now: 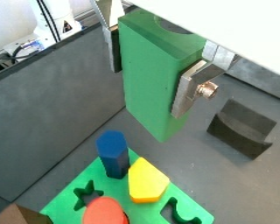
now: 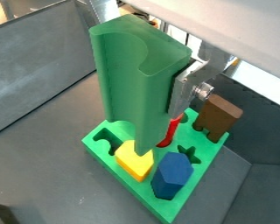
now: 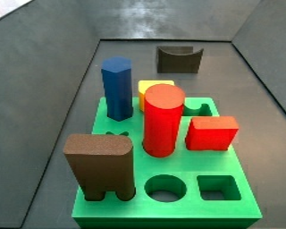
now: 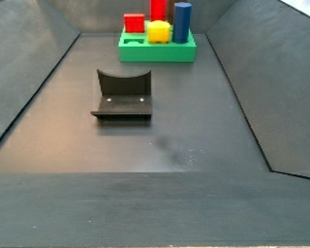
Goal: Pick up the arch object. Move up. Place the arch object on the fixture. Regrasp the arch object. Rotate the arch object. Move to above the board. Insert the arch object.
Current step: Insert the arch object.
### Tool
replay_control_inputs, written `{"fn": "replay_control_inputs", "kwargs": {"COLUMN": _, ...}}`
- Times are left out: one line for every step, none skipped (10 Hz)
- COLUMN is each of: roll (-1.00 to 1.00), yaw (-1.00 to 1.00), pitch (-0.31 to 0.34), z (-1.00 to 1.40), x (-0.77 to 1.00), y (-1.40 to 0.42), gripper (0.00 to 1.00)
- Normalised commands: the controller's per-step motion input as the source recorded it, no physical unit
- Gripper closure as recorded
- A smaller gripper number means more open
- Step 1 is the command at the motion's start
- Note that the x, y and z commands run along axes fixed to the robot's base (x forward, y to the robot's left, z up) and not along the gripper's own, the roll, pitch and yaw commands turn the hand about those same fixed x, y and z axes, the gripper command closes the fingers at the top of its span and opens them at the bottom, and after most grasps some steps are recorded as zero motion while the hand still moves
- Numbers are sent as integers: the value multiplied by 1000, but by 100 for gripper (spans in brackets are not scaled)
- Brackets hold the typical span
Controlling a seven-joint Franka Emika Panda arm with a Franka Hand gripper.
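Holding the green arch object (image 2: pixel 129 83) clamped between its fingers high above the board (image 2: pixel 122 157), the gripper (image 1: pixel 154 74) seems yet to reach the fixture (image 1: pixel 241 127), with more than insertion left.

Both wrist views high above the board (image 1: pixel 73 206), hand (image 1: pixel 154 74) close; side views from opposite ends, sharing the fixture (image 4: pixel 123 95).

Silver-plated end effector (image 1: pixel 154 74), screw visible

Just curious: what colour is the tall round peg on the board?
Red, clearest in a side view.
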Motion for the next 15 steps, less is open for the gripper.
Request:
{"fn": "replay_control_inputs", "kwargs": {"roll": 63, "yaw": 0, "pitch": 144, "z": -263, "x": 1000, "y": 0, "gripper": 100}}
{"fn": "replay_control_inputs", "kwargs": {"roll": 121, "yaw": 0, "pitch": 189, "z": -346, "x": 1000, "y": 0, "gripper": 100}}
{"fn": "replay_control_inputs", "kwargs": {"roll": 90, "yaw": 0, "pitch": 131, "z": -314, "x": 1000, "y": -49, "gripper": 100}}
{"fn": "replay_control_inputs", "kwargs": {"roll": 59, "yaw": 0, "pitch": 50, "z": -417, "x": 1000, "y": -106, "gripper": 100}}
{"fn": "replay_control_inputs", "kwargs": {"roll": 0, "yaw": 0, "pitch": 0, "z": -523, "x": 1000, "y": -34, "gripper": 100}}
{"fn": "replay_control_inputs", "kwargs": {"roll": 0, "yaw": 0, "pitch": 0, "z": -594, "x": 1000, "y": -17, "gripper": 100}}
{"fn": "replay_control_inputs", "kwargs": {"roll": 0, "yaw": 14, "pitch": 0, "z": -660, "x": 1000, "y": 0, "gripper": 100}}
{"fn": "replay_control_inputs", "kwargs": {"roll": 0, "yaw": 46, "pitch": 0, "z": -700, "x": 997, "y": 0, "gripper": 100}}
{"fn": "replay_control_inputs", "kwargs": {"roll": -6, "yaw": 106, "pitch": -6, "z": -677, "x": 926, "y": 0, "gripper": 100}}
{"fn": "replay_control_inputs", "kwargs": {"roll": 0, "yaw": 234, "pitch": -19, "z": -646, "x": 766, "y": 0, "gripper": 100}}
{"fn": "replay_control_inputs", "kwargs": {"roll": 0, "yaw": 220, "pitch": -19, "z": -660, "x": 771, "y": -29, "gripper": 100}}
{"fn": "replay_control_inputs", "kwargs": {"roll": 46, "yaw": 194, "pitch": -6, "z": -606, "x": 769, "y": -100, "gripper": 100}}
{"fn": "replay_control_inputs", "kwargs": {"roll": 143, "yaw": 140, "pitch": 0, "z": -566, "x": 811, "y": -171, "gripper": 100}}
{"fn": "replay_control_inputs", "kwargs": {"roll": 240, "yaw": 94, "pitch": 0, "z": -506, "x": 831, "y": -251, "gripper": 100}}
{"fn": "replay_control_inputs", "kwargs": {"roll": 371, "yaw": 43, "pitch": 40, "z": -471, "x": 863, "y": -369, "gripper": 100}}
